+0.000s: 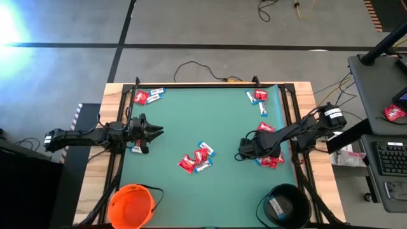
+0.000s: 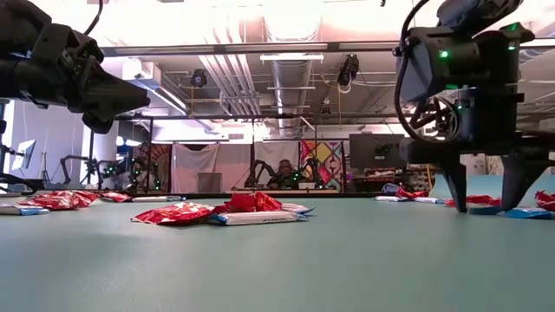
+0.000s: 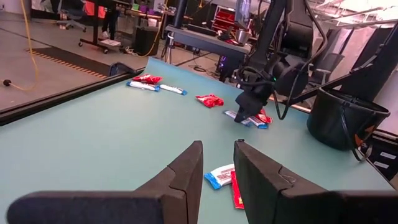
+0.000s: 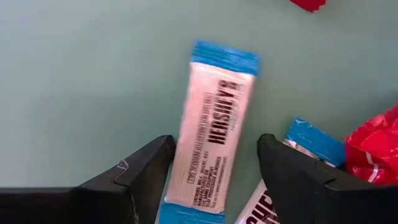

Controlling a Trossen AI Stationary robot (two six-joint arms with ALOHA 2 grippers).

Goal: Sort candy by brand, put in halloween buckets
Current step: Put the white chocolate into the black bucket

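My right gripper [image 1: 245,151] points down near the table's right side, open, with one finger on each side of a blue-and-white candy bar [image 4: 211,130] that lies flat on the green mat; I see no touch. In the low view its fingertips [image 2: 488,204] hang just above the mat. My left gripper [image 1: 154,131] hovers level near the left edge and points right, its fingers [image 3: 217,155] a narrow gap apart and holding nothing. The orange bucket [image 1: 131,205] stands at the near left. The black bucket [image 1: 285,203] stands at the near right, with a blue-and-white candy inside.
Red and blue-and-white candies lie in groups: mid-table [image 1: 197,159], far left corner [image 1: 146,95], far right corner [image 1: 257,98], beside the right gripper [image 1: 272,160], and one under the left arm [image 1: 135,149]. A desk with a keyboard [image 1: 389,159] stands to the right.
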